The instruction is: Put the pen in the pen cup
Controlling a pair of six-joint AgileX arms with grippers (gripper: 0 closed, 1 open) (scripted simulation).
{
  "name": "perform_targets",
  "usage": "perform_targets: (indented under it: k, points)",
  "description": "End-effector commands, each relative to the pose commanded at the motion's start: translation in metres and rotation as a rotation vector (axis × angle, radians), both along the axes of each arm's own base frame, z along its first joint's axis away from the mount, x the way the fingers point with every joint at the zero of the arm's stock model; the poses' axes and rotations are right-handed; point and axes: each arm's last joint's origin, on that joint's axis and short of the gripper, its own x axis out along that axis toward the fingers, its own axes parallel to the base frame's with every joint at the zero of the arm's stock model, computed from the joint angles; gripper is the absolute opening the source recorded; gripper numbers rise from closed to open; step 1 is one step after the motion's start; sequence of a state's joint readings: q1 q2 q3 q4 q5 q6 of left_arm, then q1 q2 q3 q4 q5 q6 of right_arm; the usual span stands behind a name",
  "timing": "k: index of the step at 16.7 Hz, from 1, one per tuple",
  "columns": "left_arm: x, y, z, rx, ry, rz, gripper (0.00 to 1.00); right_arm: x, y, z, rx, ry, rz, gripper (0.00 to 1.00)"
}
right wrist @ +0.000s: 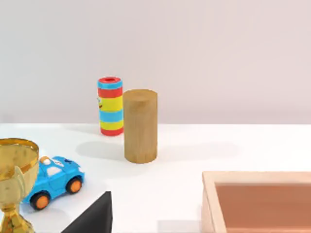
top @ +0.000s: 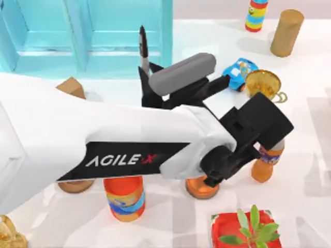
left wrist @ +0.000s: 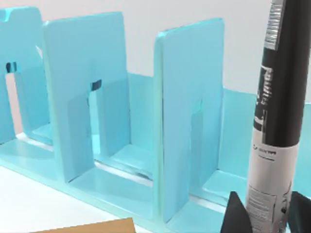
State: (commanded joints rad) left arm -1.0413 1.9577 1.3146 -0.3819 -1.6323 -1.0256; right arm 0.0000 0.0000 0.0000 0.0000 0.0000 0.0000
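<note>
Left hand (top: 146, 77) clamped on the upright pen (top: 143, 49); beside the blue divider rack (left wrist: 184, 121).

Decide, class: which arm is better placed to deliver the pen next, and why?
Left. The left gripper already holds the pen upright, next to the blue divider rack. The right arm is not holding anything; its wrist view faces a wooden cylinder.

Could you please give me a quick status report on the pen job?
Left pincer shut on pen, held upright beside blue rack. Right pincer empty. Striped pen cup far right; toy car and trophy between.
</note>
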Motion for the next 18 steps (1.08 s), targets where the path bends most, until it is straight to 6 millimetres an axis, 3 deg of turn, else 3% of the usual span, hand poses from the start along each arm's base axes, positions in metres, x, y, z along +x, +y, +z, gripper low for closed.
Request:
perform_targets:
  k: [2,15,18]
  points:
    - [0.0,0.0,0.0,0.0,0.0,0.0,0.0,0.0,0.0,0.0,0.0,0.0,0.0,1.0]
    - [0.0,0.0,0.0,0.0,0.0,0.0,0.98,0.0,0.0,0.0,0.0,0.0,0.0,1.0]
    - [0.0,0.0,0.0,0.0,0.0,0.0,1.0,0.0,0.0,0.0,0.0,0.0,0.0,1.0]
